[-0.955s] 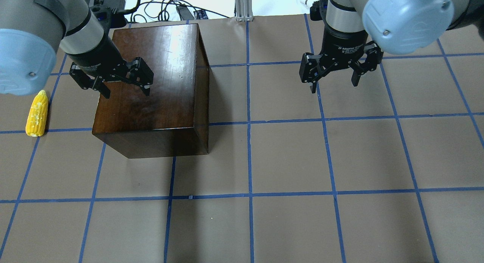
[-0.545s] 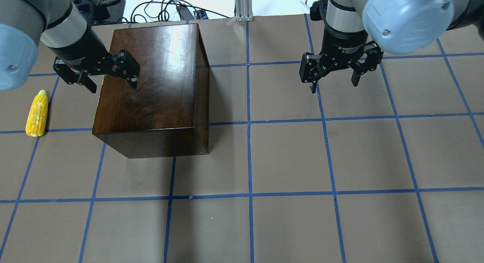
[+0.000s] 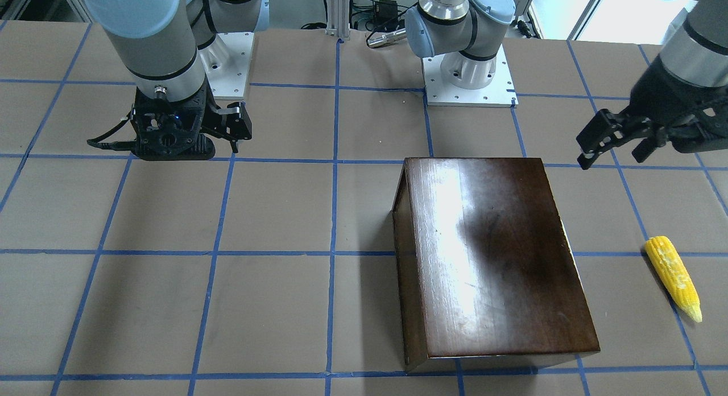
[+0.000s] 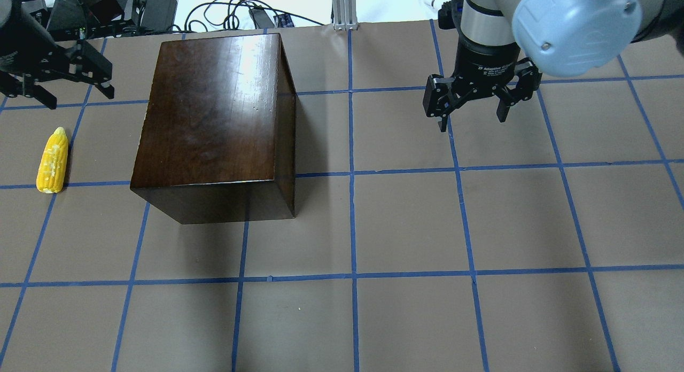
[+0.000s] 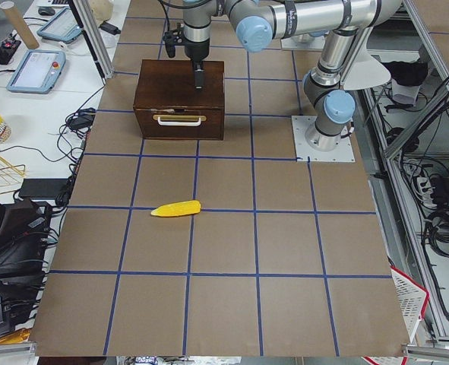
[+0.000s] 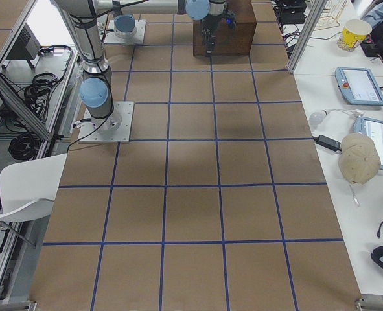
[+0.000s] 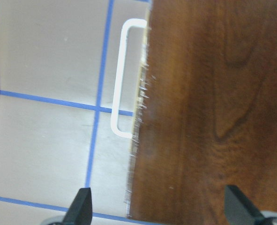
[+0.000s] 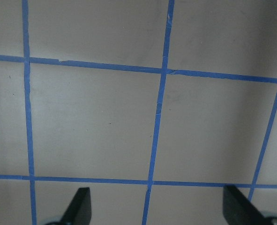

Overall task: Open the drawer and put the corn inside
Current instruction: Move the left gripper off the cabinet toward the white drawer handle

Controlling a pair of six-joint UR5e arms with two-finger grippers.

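The glossy dark-brown box [image 4: 214, 126] stands left of the table's middle. Its drawer [image 5: 178, 119] is shut, and its front faces the robot's left side. The pale metal pull [image 7: 122, 79] juts from the box's edge in the left wrist view. The yellow corn [image 4: 52, 161] lies on the table left of the box, but right of it in the front view [image 3: 674, 277]. My left gripper [image 4: 80, 98] is open and empty, raised by the box's near left corner. My right gripper [image 4: 472, 122] is open and empty, hovering over bare table far to the right.
Brown table paper carries a blue tape grid [image 4: 352, 174]. Cables and gear [image 4: 160, 8] lie past the far edge. The arm bases [image 3: 469, 77] stand on the robot's side. The right wrist view shows only taped table [image 8: 157, 117].
My left gripper has moved from above the box's top leftward past its left edge, still open. The right gripper, box and corn have not moved.
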